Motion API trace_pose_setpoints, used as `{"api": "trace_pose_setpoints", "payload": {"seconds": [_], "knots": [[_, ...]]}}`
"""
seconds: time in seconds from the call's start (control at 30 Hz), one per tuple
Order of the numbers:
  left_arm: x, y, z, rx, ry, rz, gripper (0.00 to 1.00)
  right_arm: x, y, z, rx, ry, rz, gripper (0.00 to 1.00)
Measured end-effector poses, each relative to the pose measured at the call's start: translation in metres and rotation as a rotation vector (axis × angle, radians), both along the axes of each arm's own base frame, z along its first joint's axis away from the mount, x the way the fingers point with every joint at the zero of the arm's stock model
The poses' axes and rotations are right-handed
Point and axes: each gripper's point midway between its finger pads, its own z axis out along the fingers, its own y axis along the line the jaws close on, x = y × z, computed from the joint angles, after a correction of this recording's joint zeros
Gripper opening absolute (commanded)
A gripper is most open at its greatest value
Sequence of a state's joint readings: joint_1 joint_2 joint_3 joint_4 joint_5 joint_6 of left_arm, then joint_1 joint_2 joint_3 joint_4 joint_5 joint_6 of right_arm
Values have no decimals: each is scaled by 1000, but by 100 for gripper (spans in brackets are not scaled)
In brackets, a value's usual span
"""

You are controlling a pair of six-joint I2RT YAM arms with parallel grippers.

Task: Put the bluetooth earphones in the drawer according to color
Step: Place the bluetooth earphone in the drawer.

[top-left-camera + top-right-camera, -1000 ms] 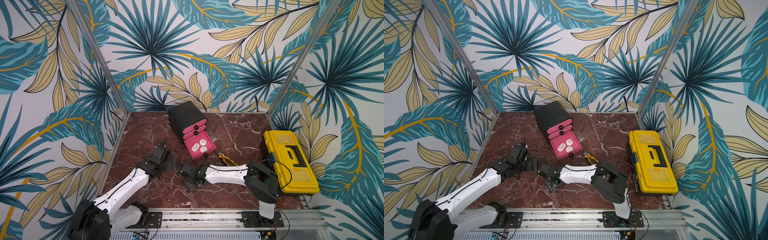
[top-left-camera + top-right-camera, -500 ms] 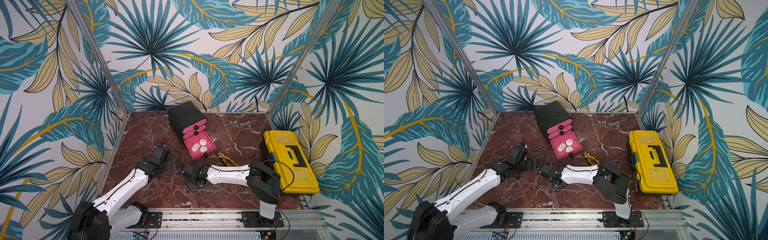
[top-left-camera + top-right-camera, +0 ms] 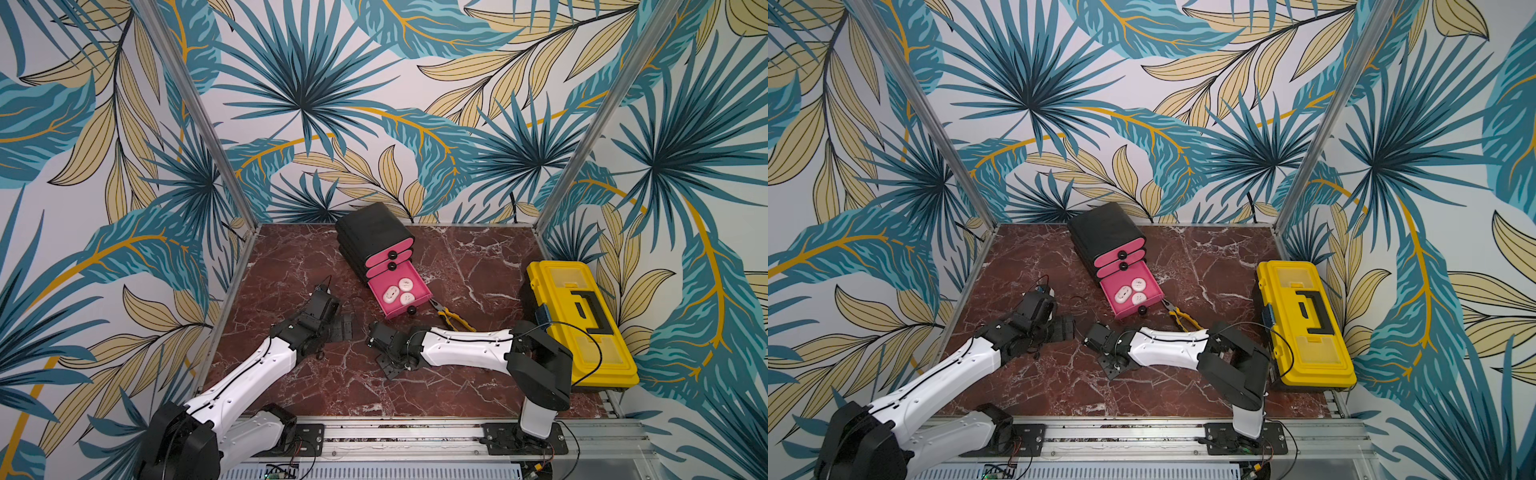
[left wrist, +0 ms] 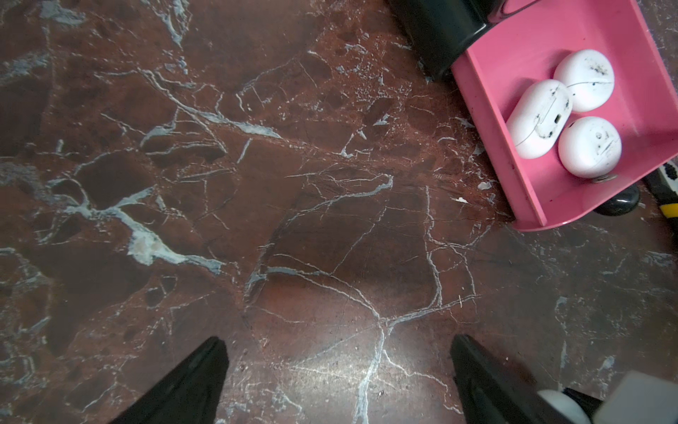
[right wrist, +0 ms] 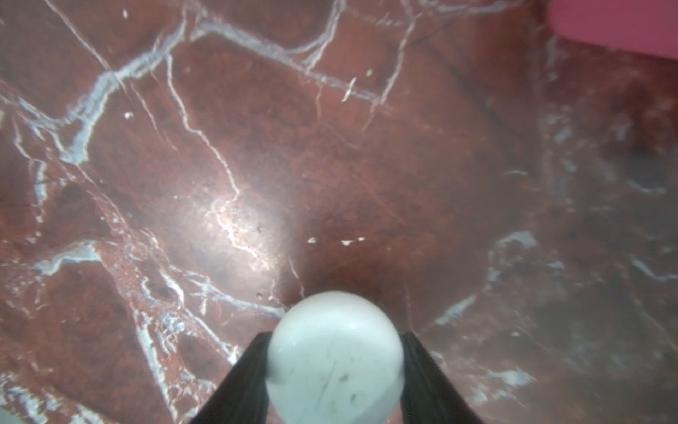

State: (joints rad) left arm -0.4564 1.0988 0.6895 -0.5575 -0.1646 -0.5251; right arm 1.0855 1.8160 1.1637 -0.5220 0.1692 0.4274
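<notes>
The right gripper (image 5: 334, 343) has narrowed its jaws since a second ago and now clamps a white earphone case (image 5: 334, 363) low over the marble table (image 3: 478, 257), just near-left of the open bottom drawer (image 3: 419, 280). Bare marble lies between them. Yellow-handled pliers (image 3: 451, 316) lie at the drawer's near-right corner, and the yellow toolbox (image 3: 577, 320) lines the right edge. Three white cases (image 4: 539, 117) sit in that drawer of the black cabinet (image 3: 370, 230). The left gripper (image 4: 337, 347) hangs spread wide and empty over bare marble further left.

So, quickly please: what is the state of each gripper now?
Left gripper: open, holding nothing.
Right gripper: closed on a small white rounded earphone case.
</notes>
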Motion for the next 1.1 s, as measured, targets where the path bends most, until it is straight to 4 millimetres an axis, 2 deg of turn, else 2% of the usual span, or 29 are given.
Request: {"api": "trace_pose_setpoints", "payload": {"seconds": [0.3, 0.5, 0.67, 0.77, 0.93, 1.1], "knots": [[1, 2, 0, 8, -5, 6, 100, 19, -17, 38, 100, -38, -74, 39], [3, 1, 0, 9, -9, 8, 100, 42, -30, 63, 187, -53, -138, 39], [5, 0, -5, 14, 1, 8, 100, 66, -47, 72, 218, -58, -190, 39], [6, 0, -7, 17, 7, 9, 100, 86, -55, 80, 235, -73, -225, 39], [8, 0, -8, 15, 6, 9, 100, 133, -58, 97, 284, -125, -281, 39], [8, 0, -8, 13, 4, 12, 100, 176, -57, 98, 327, -169, -338, 39]]}}
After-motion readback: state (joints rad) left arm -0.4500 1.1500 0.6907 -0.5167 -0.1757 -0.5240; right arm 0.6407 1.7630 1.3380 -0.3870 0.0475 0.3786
